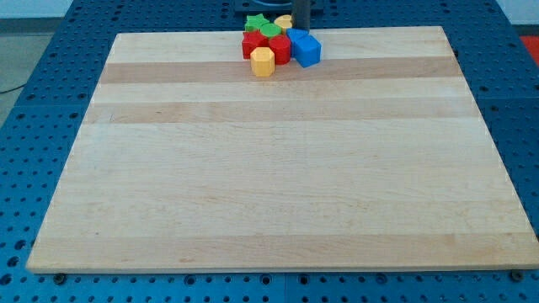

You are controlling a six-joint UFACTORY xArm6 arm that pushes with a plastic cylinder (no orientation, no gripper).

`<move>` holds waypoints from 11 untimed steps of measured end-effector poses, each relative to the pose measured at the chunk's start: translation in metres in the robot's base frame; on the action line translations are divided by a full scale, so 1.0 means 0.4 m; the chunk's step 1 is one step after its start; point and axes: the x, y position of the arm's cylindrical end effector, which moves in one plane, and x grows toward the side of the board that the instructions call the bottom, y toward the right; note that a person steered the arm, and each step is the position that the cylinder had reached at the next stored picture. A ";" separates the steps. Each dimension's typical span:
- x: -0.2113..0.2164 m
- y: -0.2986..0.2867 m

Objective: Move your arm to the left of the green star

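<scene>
Where the wooden board (278, 168) meets the view's top edge, blocks sit clustered: green star (254, 22) at cluster's top-left, green cylinder (269, 31), red blocks (263, 44), yellow hexagon (263, 61), blue cube (306, 49), another yellow block (284, 21). Dark rod (301, 12) just right of that; my tip hidden behind the blocks, can't tell its spot. Nothing held.

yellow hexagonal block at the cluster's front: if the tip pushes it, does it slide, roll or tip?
The yellow hexagonal block sits flat on the smooth wooden board, so it probably slides. It looks squat, so tipping seems unlikely. It touches a red block, which may shift too.
</scene>
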 end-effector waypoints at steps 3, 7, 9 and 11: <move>0.118 0.170; 0.518 -0.137; 0.162 -0.475; -0.003 -0.361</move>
